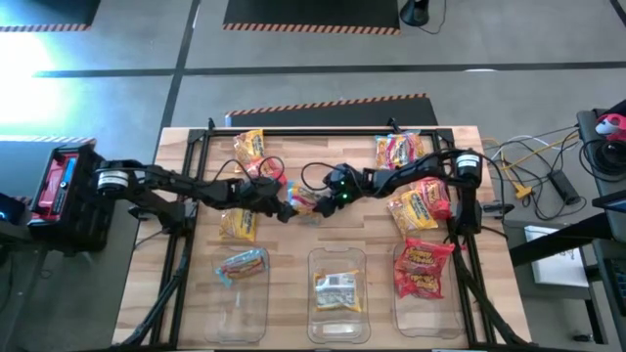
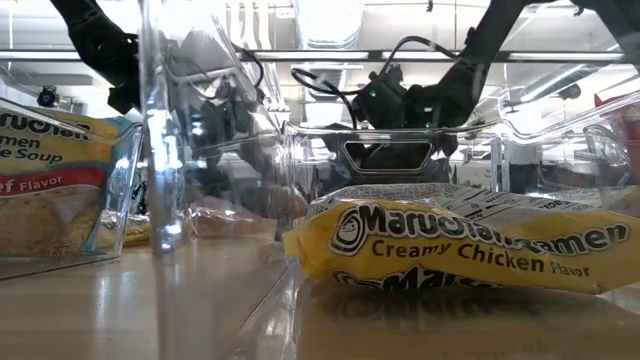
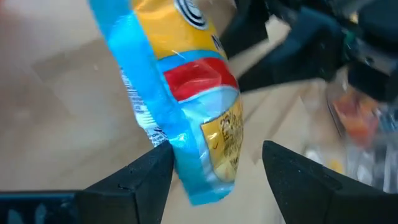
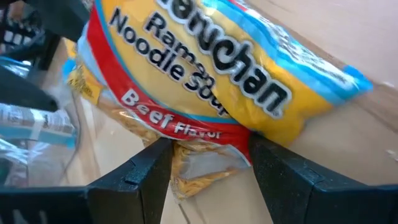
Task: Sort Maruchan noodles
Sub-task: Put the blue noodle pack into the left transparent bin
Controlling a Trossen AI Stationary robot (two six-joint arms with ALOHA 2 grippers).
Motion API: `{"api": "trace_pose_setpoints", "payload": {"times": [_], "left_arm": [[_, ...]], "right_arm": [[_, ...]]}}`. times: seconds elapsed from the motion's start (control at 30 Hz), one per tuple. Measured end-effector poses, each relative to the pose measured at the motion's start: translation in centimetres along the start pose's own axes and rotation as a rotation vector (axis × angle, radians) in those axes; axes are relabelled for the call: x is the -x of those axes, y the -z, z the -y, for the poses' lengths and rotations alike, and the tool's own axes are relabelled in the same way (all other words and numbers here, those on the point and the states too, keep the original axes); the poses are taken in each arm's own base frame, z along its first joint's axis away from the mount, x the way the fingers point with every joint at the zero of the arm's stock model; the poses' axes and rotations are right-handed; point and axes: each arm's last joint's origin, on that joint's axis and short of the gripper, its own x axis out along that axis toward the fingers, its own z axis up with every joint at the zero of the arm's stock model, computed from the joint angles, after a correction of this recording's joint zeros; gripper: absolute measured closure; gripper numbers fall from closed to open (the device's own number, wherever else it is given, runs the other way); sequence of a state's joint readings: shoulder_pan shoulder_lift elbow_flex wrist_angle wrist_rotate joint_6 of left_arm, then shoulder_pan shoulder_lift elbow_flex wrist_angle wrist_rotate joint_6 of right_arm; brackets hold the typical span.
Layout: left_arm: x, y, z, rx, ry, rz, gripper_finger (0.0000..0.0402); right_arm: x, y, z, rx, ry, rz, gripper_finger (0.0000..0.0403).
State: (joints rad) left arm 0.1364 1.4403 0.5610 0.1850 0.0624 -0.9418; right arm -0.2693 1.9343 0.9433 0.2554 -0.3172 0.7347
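A pale blue, yellow and red beef-flavour noodle packet (image 1: 305, 201) (image 3: 186, 74) (image 4: 205, 68) sits between both grippers at the table's middle. My right gripper (image 1: 323, 198) (image 4: 208, 149) comes from the right and is shut on it. My left gripper (image 1: 287, 205) (image 3: 217, 155) comes from the left and is open. Its fingers stand on either side of the packet's lower end, with a gap at one finger. At the near edge stand three clear bins: the left bin (image 1: 220, 293) holds a blue packet (image 1: 243, 264), the middle bin (image 1: 337, 259) a yellow one (image 1: 337, 290) (image 2: 470, 245), the right bin (image 1: 445, 313) red ones (image 1: 423, 269). My right gripper pinches the packet between its two fingers at the edge just below the red "Beef Flavor" band (image 4: 205, 155), where noodles show through. The fingers come from the table's right. The packet is tilted on edge and looks lifted off the table, its blue end toward my left gripper.
Loose packets lie on the wooden table: three on the left (image 1: 249, 149) (image 1: 238, 225), some at the far right (image 1: 399, 150), and a few on the right (image 1: 421, 205). A black frame rail (image 1: 323, 130) runs along the far edge. Cables lie beyond the right edge.
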Motion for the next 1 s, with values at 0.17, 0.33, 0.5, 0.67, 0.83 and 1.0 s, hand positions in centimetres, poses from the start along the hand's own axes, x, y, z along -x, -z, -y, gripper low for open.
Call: {"api": "trace_pose_setpoints", "payload": {"times": [0.17,0.33,0.5,0.67,0.83,1.0], "left_arm": [[0.2,0.6,-0.5,-0.015,-0.029,-0.075,0.0173],[0.2,0.3,-0.2,-0.047,-0.027,-0.039,0.0173],[0.2,-0.5,-0.1,-0.083,-0.047,0.08,0.0173],[-0.2,-1.4,-0.6,-0.087,-0.046,0.133,0.0173],[-1.4,-2.0,-1.4,-0.06,0.004,0.11,0.0173],[-2.5,-2.3,-1.9,-0.012,0.068,0.098,0.0173]], "right_arm": [[0.1,0.6,0.8,0.019,0.098,-0.044,0.02],[0.1,0.7,1.0,0.026,0.119,-0.049,0.02],[0.1,0.7,1.0,0.062,0.119,-0.052,0.02],[0.1,0.7,1.0,0.078,0.119,-0.053,0.02],[0.1,0.7,1.0,0.114,0.118,-0.056,0.02],[0.1,0.7,1.0,0.132,0.121,-0.062,0.02]]}}
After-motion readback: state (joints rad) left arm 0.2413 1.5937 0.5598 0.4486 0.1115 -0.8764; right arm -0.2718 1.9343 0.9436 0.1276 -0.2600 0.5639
